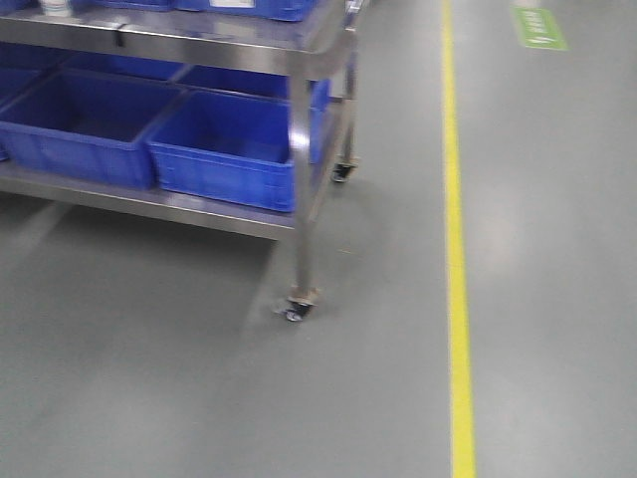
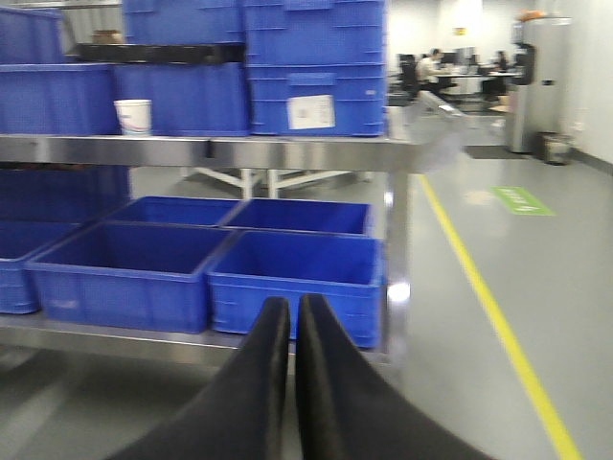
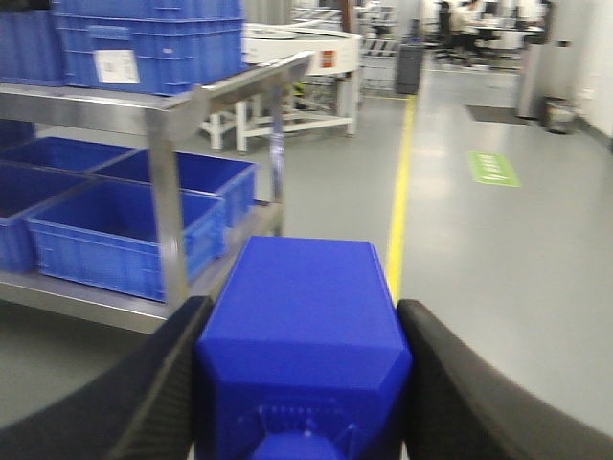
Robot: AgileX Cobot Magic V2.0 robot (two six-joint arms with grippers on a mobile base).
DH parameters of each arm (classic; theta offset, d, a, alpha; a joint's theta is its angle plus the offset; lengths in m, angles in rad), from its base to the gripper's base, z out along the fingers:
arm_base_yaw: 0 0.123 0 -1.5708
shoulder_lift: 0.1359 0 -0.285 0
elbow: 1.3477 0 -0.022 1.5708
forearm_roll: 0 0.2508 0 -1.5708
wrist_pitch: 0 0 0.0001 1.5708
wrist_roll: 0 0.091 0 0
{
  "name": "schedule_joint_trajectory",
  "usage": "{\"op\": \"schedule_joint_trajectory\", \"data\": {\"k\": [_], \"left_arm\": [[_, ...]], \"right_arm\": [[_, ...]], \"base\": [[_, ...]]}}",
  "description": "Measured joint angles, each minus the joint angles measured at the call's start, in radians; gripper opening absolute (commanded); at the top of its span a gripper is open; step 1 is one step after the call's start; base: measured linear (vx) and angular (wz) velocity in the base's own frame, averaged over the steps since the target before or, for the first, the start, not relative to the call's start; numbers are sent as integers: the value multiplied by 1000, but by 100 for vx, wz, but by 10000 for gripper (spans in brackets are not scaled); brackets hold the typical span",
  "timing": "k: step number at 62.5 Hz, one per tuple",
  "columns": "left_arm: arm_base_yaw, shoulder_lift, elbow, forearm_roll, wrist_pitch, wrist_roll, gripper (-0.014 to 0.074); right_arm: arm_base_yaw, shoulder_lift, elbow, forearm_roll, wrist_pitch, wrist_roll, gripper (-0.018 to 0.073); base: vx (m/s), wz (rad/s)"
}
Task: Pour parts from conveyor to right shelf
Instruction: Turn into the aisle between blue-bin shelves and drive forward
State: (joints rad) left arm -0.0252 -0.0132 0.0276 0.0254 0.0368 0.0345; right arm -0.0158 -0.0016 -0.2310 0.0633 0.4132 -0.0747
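A bright-blue part (image 3: 305, 326) fills the space between the two black fingers of my right gripper (image 3: 302, 311), which is shut on it. The right shelf (image 1: 299, 149) is a steel rack on castors holding deep-blue bins (image 1: 229, 149); the front view has it at the upper left, ahead of me. In the right wrist view the shelf (image 3: 168, 192) stands to the left of the held part. My left gripper (image 2: 292, 307) is shut with nothing in it and points at the shelf's (image 2: 287, 153) lower bins (image 2: 287, 273). The conveyor is out of the front view.
A yellow floor line (image 1: 456, 249) runs along the right of the shelf, with a green floor mark (image 1: 539, 28) beyond it. A castor (image 1: 299, 307) sits under the near shelf post. A paper cup (image 2: 133, 116) stands on the upper level among stacked bins.
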Motion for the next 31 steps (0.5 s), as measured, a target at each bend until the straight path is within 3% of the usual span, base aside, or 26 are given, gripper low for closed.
{"op": "schedule_joint_trajectory", "data": {"k": [11,31], "left_arm": [[0,0,0,0,0,0,-6],[0,0,0,0,0,0,-6]], "right_arm": [[0,0,0,0,0,0,-5],[0,0,0,0,0,0,-5]], "base": [[41,81],[31,103]]}}
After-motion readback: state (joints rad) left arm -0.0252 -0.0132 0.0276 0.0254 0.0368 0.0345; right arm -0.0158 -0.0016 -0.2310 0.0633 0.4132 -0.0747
